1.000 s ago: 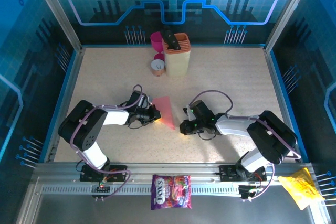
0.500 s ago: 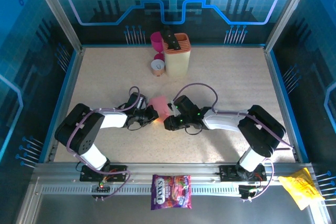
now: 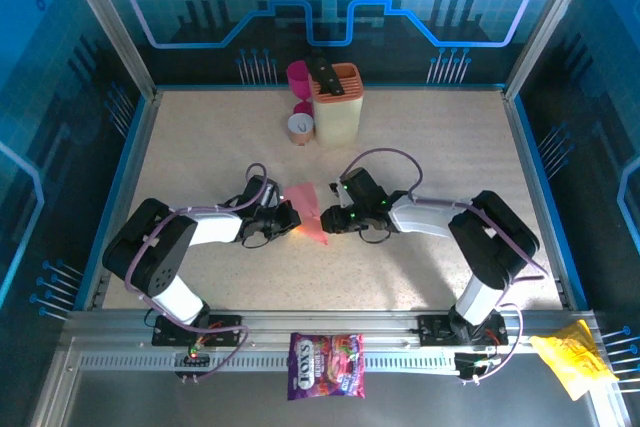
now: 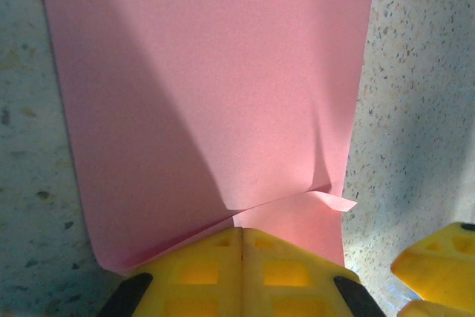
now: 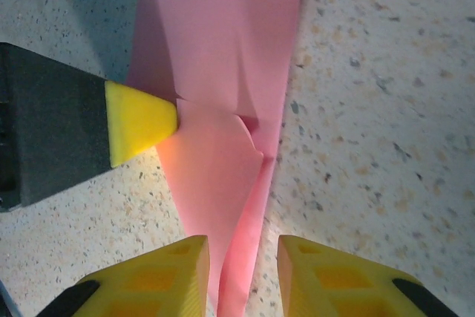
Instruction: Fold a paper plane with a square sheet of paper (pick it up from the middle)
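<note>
A: What is changed?
B: The right pincer (image 5: 243, 257) is brought in, spread astride the narrow end of the pink paper (image 3: 308, 215) on the desk (image 3: 420, 147).
A: And the left pincer (image 4: 243, 257)?
B: Kept pinched on the paper's edge; another crease is likely being prepared.

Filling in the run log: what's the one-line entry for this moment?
left claw: shut on folded pink paper | right claw: open, straddling its pointed end | paper: on speckled table

A folded salmon-pink paper plane (image 5: 223, 57) lies on the speckled desk (image 5: 371, 109). The right gripper (image 5: 243, 257) holds its yellow fingers (image 5: 159, 276) parted astride the narrow tip. The left gripper (image 5: 148, 120) touches the paper's left edge.
</note>
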Motion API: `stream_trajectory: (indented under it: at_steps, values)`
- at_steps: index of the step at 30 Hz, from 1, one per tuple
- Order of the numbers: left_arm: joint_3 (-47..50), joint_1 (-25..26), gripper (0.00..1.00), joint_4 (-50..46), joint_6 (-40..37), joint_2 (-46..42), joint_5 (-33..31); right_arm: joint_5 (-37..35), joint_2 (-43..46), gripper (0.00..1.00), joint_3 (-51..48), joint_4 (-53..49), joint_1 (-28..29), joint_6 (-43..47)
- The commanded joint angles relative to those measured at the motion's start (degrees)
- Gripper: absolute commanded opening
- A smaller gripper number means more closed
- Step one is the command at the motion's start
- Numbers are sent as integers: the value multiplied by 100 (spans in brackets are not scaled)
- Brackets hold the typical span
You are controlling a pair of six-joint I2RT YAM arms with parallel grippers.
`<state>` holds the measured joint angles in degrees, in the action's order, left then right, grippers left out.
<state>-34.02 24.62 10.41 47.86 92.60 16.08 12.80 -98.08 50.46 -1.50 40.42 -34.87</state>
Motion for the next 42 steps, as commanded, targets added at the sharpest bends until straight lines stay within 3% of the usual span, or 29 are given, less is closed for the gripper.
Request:
stream_trajectory:
  at_steps: [1,8,15,23,34,42]
  values:
    - [76,-1,0,-852,-251,96,-430,347,-258,30,299,-25,-60,144]
    - [54,-1,0,-907,-310,90,-418,537,-573,28,527,71,-57,85]
    - [89,-1,0,-846,-172,95,-425,552,-135,14,238,168,264,-99]
    - [167,-3,0,-884,75,25,-565,488,-416,5,101,530,590,-442]
    - [238,-1,0,-903,274,-62,-610,276,-615,0,-247,569,386,-482]
    - [512,221,0,-791,827,-443,-709,319,-761,0,-250,317,112,-245]
